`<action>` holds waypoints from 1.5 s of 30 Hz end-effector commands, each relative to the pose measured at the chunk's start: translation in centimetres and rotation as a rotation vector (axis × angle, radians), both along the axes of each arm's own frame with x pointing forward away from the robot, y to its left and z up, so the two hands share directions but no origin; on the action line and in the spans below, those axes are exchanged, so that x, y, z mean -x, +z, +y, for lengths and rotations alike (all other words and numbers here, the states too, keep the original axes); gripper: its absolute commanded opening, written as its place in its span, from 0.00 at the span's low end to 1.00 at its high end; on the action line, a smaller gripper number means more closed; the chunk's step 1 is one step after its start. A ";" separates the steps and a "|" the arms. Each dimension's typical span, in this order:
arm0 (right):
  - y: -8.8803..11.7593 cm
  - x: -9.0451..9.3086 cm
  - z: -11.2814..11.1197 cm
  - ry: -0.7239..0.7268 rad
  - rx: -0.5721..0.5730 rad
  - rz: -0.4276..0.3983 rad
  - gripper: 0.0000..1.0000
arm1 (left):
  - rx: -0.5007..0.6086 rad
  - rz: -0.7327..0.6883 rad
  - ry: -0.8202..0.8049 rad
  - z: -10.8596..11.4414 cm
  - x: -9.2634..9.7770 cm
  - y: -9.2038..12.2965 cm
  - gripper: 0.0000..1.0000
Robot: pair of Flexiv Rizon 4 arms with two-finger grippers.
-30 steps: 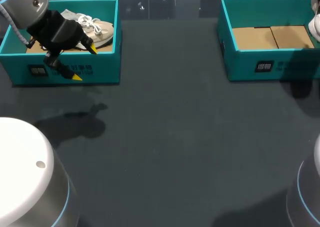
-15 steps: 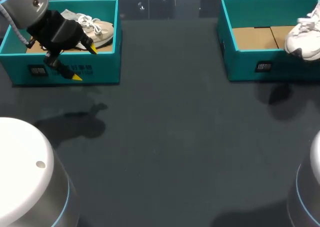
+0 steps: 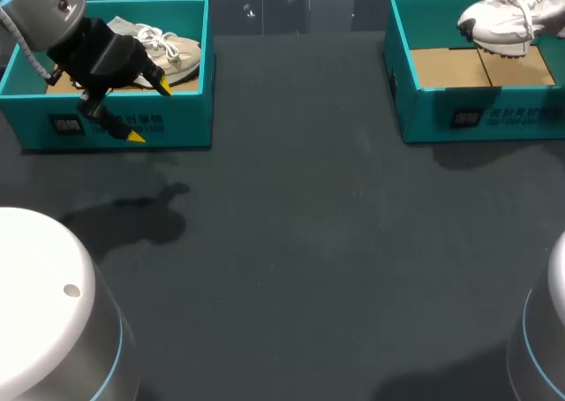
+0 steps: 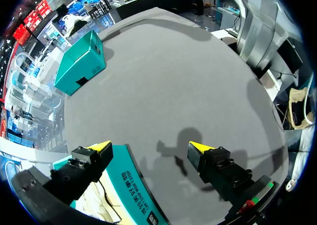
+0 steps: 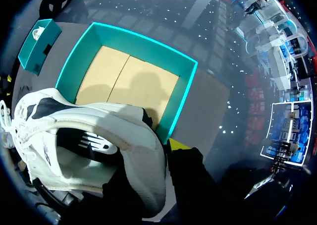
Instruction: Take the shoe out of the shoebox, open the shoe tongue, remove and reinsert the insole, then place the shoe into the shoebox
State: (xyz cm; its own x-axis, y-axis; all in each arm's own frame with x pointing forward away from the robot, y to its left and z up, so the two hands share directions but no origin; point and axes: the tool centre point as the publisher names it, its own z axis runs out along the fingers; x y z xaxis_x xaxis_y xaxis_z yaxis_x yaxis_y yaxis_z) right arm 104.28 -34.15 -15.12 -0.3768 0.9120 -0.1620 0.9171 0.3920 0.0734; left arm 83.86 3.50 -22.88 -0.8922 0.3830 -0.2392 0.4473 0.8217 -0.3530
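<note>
A white shoe (image 3: 496, 18) hangs above the right teal shoebox (image 3: 441, 109), over its cardboard floor. In the right wrist view my right gripper (image 5: 166, 150) is shut on the white shoe (image 5: 94, 131) at its heel collar, with one finger hidden inside it, and the right shoebox (image 5: 184, 98) lies below. A beige shoe (image 3: 172, 52) rests in the left teal shoebox (image 3: 185, 118). My left gripper (image 3: 148, 111) stands open above that box's front wall, both tips higher than the box. The left wrist view shows the left gripper (image 4: 148, 146) wide open over the wall (image 4: 126, 183).
The two shoeboxes stand at the far left and far right of the dark table (image 3: 300, 242). My arms' white bases (image 3: 44, 313) rise at the near corners.
My right gripper has carried the white shoe leftward, from the right edge to above the right shoebox. The left arm has kept still.
</note>
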 end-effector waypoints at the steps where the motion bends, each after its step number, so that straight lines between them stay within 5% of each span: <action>1: 0.4 -0.9 -0.3 -0.109 -0.068 0.053 0.00 | -0.003 -0.001 0.000 0.0 0.1 0.0 1.00; 15: -1.1 0.6 -0.1 -0.349 -0.050 -0.042 0.00 | -0.003 -0.001 0.000 0.0 0.1 0.0 1.00; 31: -1.7 1.1 -0.1 -0.371 -0.008 -0.034 0.00 | -0.003 -0.001 0.000 0.0 0.1 0.0 1.00; 45: -6.2 0.9 0.3 -0.418 0.133 -0.148 0.00 | -0.003 -0.001 0.000 0.0 0.1 0.0 1.00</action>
State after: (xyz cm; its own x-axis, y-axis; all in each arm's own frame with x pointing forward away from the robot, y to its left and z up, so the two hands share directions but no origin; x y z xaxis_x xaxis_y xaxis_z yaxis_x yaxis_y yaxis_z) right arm 104.37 -34.50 -20.87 0.0474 0.9582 -0.2823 0.9870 -0.0015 0.1606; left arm 83.86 3.49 -22.88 -0.8922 0.3831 -0.2393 0.4475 0.8216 -0.3530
